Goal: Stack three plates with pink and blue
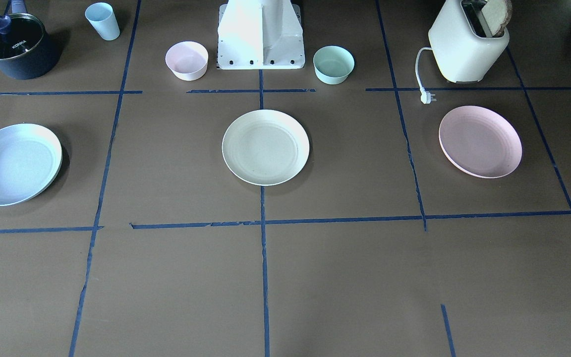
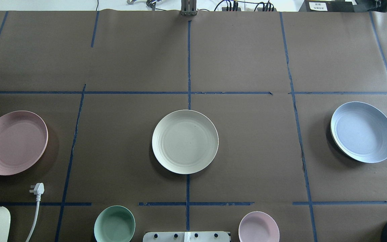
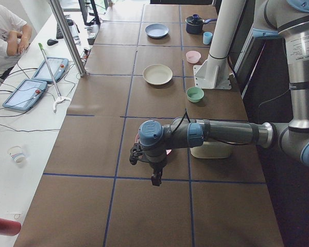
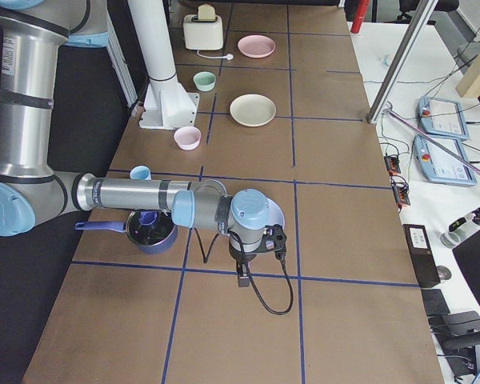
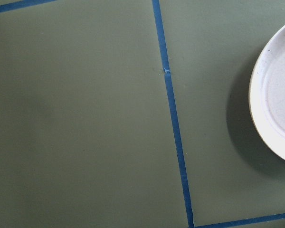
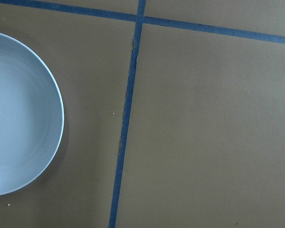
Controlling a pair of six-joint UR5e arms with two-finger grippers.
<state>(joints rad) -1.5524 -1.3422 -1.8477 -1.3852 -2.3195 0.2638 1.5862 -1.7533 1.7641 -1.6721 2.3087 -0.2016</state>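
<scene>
Three plates lie apart in a row on the brown table. The cream-white plate [image 1: 265, 147] is in the middle, in front of the robot base. The pale pink plate [image 2: 13, 142] is on my left and the light blue plate [image 2: 363, 131] on my right. My left gripper [image 3: 155, 179] hangs above the table beside the pink plate, whose edge shows in the left wrist view [image 5: 278, 104]. My right gripper [image 4: 244, 278] hangs beside the blue plate [image 6: 19, 114]. Both grippers show only in the side views, so I cannot tell whether they are open or shut.
A pink bowl [image 1: 187, 60] and a mint-green bowl [image 1: 333, 64] flank the robot base [image 1: 260, 37]. A toaster [image 1: 469, 42] with its loose plug [image 1: 428, 96] stands behind the pink plate. A dark pot [image 1: 15, 47] and a blue cup [image 1: 103, 21] stand behind the blue plate.
</scene>
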